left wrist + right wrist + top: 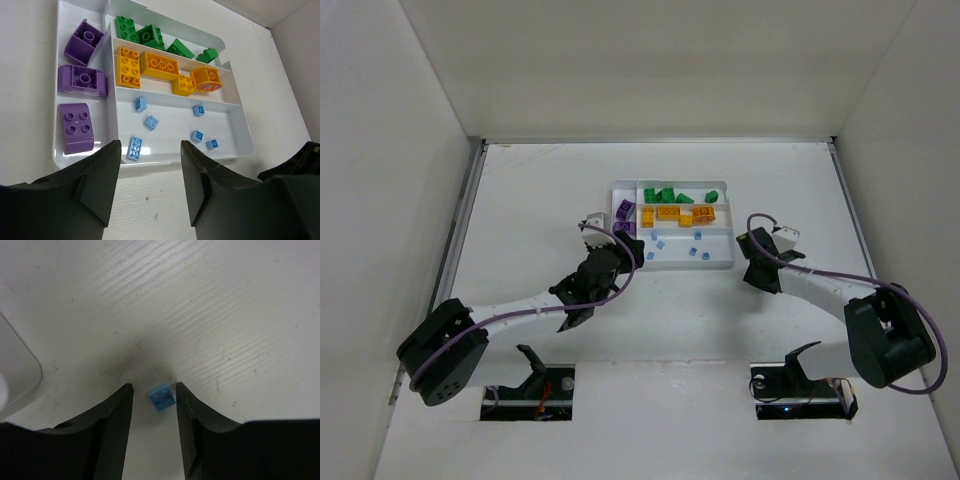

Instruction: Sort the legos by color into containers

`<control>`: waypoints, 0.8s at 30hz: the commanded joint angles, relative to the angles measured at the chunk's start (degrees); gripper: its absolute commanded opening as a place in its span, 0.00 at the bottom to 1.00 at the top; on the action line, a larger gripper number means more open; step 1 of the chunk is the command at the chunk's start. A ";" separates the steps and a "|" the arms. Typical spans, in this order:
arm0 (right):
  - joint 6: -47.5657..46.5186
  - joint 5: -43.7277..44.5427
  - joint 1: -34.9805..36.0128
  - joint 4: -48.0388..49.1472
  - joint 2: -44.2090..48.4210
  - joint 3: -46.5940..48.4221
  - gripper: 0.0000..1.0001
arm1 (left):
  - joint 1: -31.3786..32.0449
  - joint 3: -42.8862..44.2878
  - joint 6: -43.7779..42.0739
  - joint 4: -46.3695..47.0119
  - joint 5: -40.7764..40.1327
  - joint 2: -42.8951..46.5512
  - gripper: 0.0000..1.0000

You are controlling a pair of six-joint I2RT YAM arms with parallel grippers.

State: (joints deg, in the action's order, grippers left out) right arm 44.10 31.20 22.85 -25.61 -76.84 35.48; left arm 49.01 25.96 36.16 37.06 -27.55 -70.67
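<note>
We see tray (241, 145): purple bricks (81, 80) in side slot, green bricks (149, 36) far lane, orange bricks (160, 65) middle, blue bricks (151, 122) near lane. Left gripper (150, 144) empty, jaws apart, at near rim. Right gripper (154, 386) over table (225, 315) right of tray, jaws narrow around loose blue brick (161, 396), not clamped.

Tray (670, 266) sits mid-worktop (540, 190), toward the far side. Narrow side section (102, 125) is at the tray's left end, with three side-section bricks (82, 80) in a line, near to far. Right of it, three long sections run side by side.
- **Far section:** five far-section bricks (150, 36) in a row.
- **Middle section:** four middle-section bricks (160, 65), close together.
- **Near section:** six small bricks (151, 122), scattered apart.

Left gripper (150, 150) is at the tray's near-left corner, jaws apart, nothing between. Right gripper (154, 386) is just right of the tray. Loose brick (161, 398) lies on the worktop between its jaws, outside the tray.
</note>
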 commanded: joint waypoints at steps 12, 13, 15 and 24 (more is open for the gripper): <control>1.69 -0.09 0.13 -2.08 -1.21 1.43 0.22 | -0.63 -0.64 1.02 2.40 0.92 2.12 0.48; 1.78 0.70 0.57 -2.17 -0.34 1.34 0.21 | -0.63 -0.73 1.02 2.40 0.92 2.38 0.48; 2.13 2.46 1.97 -3.65 3.26 1.34 0.20 | -0.63 -0.91 0.84 2.40 0.57 2.82 0.49; 0.12 -0.08 12.60 5.89 7.07 10.56 0.20 | -3.00 -1.61 -0.65 2.58 -0.75 3.18 0.50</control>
State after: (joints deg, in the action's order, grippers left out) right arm 45.67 32.32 32.77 -27.66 -67.72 41.41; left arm 47.33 25.63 36.42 37.12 -27.07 -68.88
